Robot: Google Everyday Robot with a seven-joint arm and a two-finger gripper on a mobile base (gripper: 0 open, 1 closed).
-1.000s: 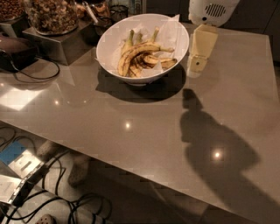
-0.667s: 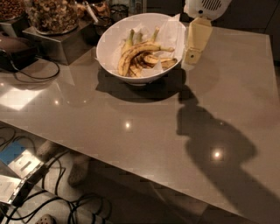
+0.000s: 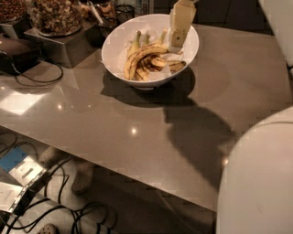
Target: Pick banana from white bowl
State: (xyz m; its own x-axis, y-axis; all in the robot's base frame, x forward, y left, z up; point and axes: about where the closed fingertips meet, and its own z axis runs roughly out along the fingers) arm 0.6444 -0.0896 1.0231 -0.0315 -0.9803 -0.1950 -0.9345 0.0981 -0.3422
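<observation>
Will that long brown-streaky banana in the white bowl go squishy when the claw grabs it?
Probably: the banana has heavy dark streaks, so it's likely soft and bruises easily. It lies among other bananas in the white bowl, so they may shift. The claw hangs above the bowl.

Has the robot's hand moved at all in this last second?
Yes. The hand moved left: it was outside the right rim of the bowl and now hangs over its inside.

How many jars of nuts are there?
2. One jar of nuts stands left of the white bowl; another is cut off in the top-left corner. Others may be offscreen. The gripper hangs over the bowl.
</observation>
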